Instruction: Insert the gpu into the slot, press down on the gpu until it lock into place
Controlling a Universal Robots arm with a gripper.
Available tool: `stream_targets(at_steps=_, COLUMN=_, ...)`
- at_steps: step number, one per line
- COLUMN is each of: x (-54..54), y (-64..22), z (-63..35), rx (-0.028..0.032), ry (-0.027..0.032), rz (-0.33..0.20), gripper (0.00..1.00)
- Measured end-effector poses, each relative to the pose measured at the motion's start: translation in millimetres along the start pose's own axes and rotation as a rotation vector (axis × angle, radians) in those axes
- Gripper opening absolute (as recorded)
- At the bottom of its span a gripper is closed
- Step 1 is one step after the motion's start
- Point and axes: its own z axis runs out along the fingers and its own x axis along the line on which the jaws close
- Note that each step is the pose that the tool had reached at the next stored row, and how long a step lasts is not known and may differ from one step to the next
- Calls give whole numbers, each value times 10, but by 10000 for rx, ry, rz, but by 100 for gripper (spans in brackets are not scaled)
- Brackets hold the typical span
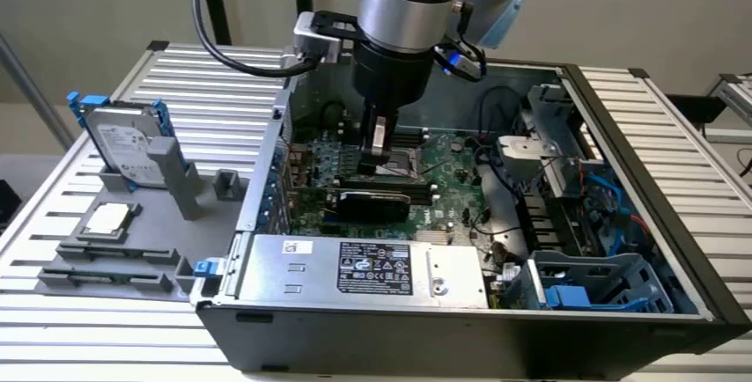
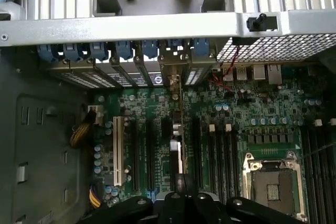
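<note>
Arm: reached straight down into the open computer case [image 1: 658, 224], wrist vertical above the motherboard [image 1: 453, 171].
Pincer [image 1: 379, 164]: just above the gpu [image 1: 366, 202]; it was shut.
Gpu: stood on edge on the motherboard, beside the silver power supply [image 1: 364, 268].
Wrist view: the gpu [image 2: 177, 145] seen edge-on, upright among the black expansion slots [image 2: 143, 150].
Exterior view: a hard drive [image 1: 123, 149] stood outside the case, on the surface [image 1: 141, 312].

A ribbed silver aluminium counter [image 1: 670, 127] carries an open black computer case [image 1: 470, 334] across its middle. Toward the exterior view's left edge lies a grey plastic fixture tray [image 1: 129, 250] holding an upright silver hard drive [image 1: 123, 146].
</note>
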Motion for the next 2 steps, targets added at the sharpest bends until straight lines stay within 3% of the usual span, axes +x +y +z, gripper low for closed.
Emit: stream_targets(at_steps=2, x=0, y=0, z=-1, rx=-1, ry=-18, rz=-1, gripper=11)
